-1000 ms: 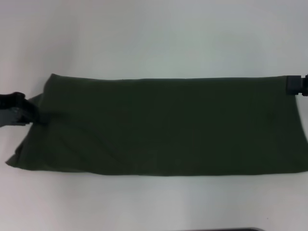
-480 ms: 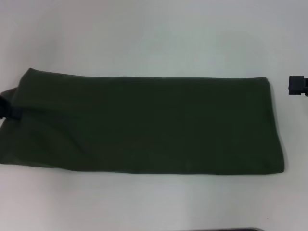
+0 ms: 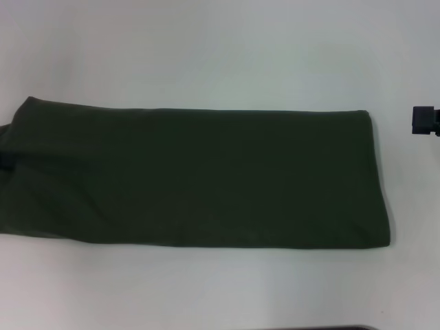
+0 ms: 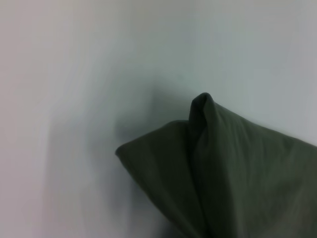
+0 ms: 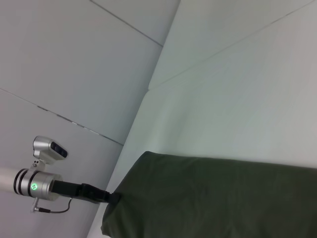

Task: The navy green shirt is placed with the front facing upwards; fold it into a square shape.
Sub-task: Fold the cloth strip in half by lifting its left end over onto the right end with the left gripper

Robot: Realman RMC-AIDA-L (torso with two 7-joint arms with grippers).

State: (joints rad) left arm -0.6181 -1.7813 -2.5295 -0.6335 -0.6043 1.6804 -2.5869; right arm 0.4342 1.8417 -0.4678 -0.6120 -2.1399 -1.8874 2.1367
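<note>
The navy green shirt [image 3: 196,179] is seen folded into a long dark band across the white worktop [image 3: 220,55], its length running from the left edge of the head view to a neat squared end on the right. No lettering is shown on the upper face; only plain dark green cloth is visible. At the left end, the cloth is gathered into a raised, creased corner [image 4: 203,106], lifted slightly off the worktop in the left wrist view. The left pincer [image 5: 111,197] is caught in the right wrist view at that far corner of the shirt, on the end of a dark arm with a silver joint, and appears clamped on the fabric there. The right pincer [image 3: 426,120] is glimpsed as a dark block at the right edge of the head view, near the shirt's far right corner but apart from it; whether it is wide or narrow cannot be told. Pale wall panels [image 5: 74,59] are seen behind the worktop.
</note>
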